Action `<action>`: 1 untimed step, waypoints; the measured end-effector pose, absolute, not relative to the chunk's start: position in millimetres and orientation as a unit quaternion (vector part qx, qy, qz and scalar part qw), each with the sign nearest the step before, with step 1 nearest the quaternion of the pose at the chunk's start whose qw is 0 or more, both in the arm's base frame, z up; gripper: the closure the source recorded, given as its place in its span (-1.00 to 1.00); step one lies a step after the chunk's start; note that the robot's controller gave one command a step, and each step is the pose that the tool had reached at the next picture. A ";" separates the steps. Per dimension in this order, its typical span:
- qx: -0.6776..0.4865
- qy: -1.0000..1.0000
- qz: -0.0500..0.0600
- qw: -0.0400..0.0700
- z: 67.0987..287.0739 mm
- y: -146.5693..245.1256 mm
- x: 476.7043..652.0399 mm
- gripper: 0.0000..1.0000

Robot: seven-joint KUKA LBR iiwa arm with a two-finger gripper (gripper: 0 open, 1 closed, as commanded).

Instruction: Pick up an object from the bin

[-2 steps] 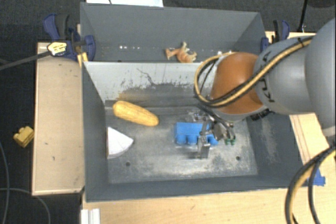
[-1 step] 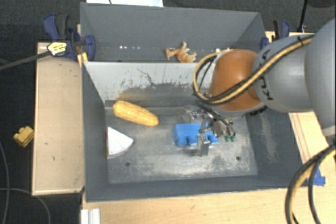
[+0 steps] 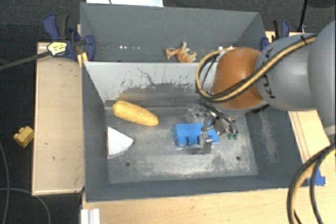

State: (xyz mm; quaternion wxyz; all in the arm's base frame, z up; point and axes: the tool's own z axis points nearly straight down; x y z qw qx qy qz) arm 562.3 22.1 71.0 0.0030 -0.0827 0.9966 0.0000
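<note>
Pincer (image 3: 206,138) is low at mid-right of bin (image 3: 157,168), up against a blue blocky toy (image 3: 186,134). Can't tell if it's spread or clamped. Yellow corn cob (image 3: 135,113) lies apart, to the left.

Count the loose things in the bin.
4: a yellow corn cob at the left, a white wedge in front of it, a blue block at the tool, a tan figure at the back of the bin. The arm may hide more.

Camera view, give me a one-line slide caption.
Gripper down at a blue rectangular block; yellow corn cob and white wedge lie to its left.
</note>
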 end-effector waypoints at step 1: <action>-0.006 1.000 0.000 0.001 70.6 12.6 556.3 1.00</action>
